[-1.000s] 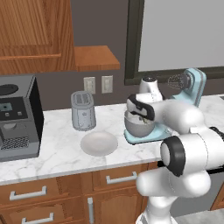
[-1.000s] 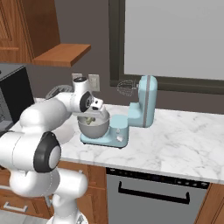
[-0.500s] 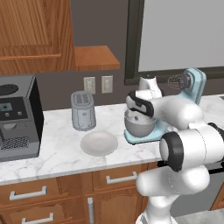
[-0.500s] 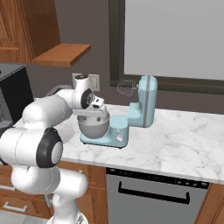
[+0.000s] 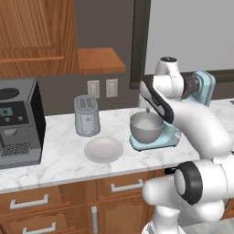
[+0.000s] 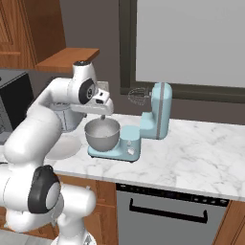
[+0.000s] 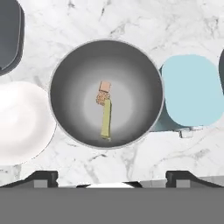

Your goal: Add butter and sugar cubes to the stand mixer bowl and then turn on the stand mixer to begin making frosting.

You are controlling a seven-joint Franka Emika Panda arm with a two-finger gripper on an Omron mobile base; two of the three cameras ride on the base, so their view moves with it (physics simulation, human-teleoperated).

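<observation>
Hovering over the bowl [image 7: 106, 57], the gripper [image 7: 106, 176] stood wide open and held nothing.
One butter [image 7: 106, 120] stick lay inside, touching what looked like two sugar cubes [image 7: 103, 92]; one plate [image 7: 22, 122] sat beside the mixer [image 6: 154, 115].

The arm rises from a low elbow to the wrist and bends forward so the hand points straight down. The gripper [image 6: 102, 117] hangs directly above the bowl [image 6: 102, 134], its fingers [image 7: 40, 177] spread wide and empty.
</observation>
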